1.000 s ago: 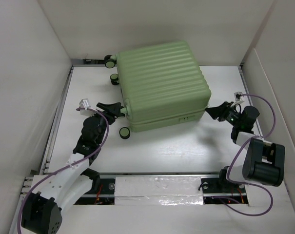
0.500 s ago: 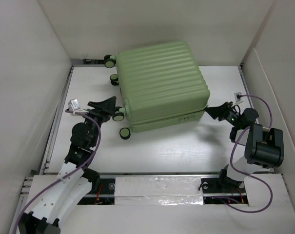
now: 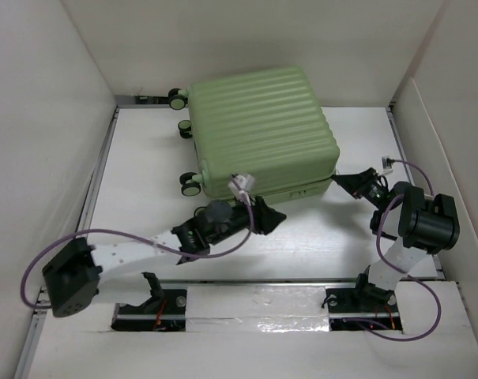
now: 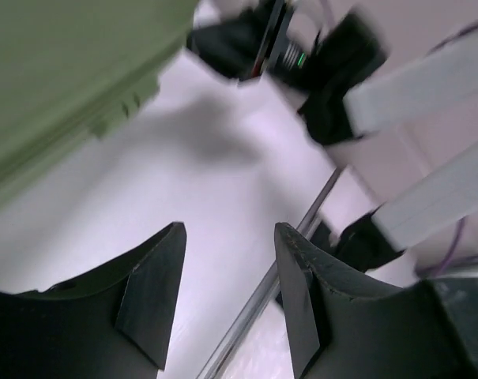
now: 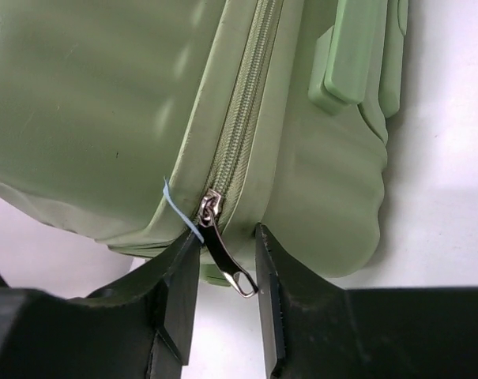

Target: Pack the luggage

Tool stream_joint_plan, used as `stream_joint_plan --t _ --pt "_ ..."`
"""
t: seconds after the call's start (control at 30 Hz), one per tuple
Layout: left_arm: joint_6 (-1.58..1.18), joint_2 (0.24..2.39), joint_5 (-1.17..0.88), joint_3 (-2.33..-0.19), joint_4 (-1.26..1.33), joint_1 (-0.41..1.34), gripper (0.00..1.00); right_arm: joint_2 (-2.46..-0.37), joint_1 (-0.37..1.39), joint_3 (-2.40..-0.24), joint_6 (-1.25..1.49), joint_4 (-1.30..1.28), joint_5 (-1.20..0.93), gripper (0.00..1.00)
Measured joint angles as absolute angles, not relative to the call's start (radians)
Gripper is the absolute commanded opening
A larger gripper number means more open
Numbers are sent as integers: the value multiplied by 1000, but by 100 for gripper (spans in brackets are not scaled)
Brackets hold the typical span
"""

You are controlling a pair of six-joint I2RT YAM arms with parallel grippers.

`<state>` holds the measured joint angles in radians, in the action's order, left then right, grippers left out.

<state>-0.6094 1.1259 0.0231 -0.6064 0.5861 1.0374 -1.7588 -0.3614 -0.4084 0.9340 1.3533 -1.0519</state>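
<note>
Straddling the zipper pull (image 5: pixel 231 268) with the right gripper (image 5: pixel 225 234) at the near-right corner of the closed luggage (image 3: pixel 258 134), flat at the far middle of the table (image 3: pixel 144 158) — not pinched yet. Holding the left gripper (image 4: pixel 227 237) spread, empty, beside its near edge.

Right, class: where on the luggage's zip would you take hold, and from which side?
Grip the metal zipper pull, not the slider. It dangles clear of the luggage at its corner as a thin tab, so it is probably best to come in from off the corner, as the right gripper sits, one finger on each side.
</note>
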Motion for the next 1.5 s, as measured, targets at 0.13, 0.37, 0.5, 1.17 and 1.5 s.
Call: stream_joint_plan --t 0.13,0.37,0.5,1.17,1.5 --pt "-580 1312 34 -607 612 1083 45 -1742 -368 -384 966 1366 -1037 12" --pt "-557 1514 40 -706 672 1079 45 -1646 -377 -339 942 1346 -1055 14" --pt "-553 1586 39 -760 711 1080 44 -1601 -372 -324 882 1307 -1030 0" --pt "-559 1829 176 -1004 704 1074 47 -872 -148 -347 345 309 -591 0" --pt "-604 1768 157 -941 712 1097 69 -751 -130 -369 309 103 -514 0"
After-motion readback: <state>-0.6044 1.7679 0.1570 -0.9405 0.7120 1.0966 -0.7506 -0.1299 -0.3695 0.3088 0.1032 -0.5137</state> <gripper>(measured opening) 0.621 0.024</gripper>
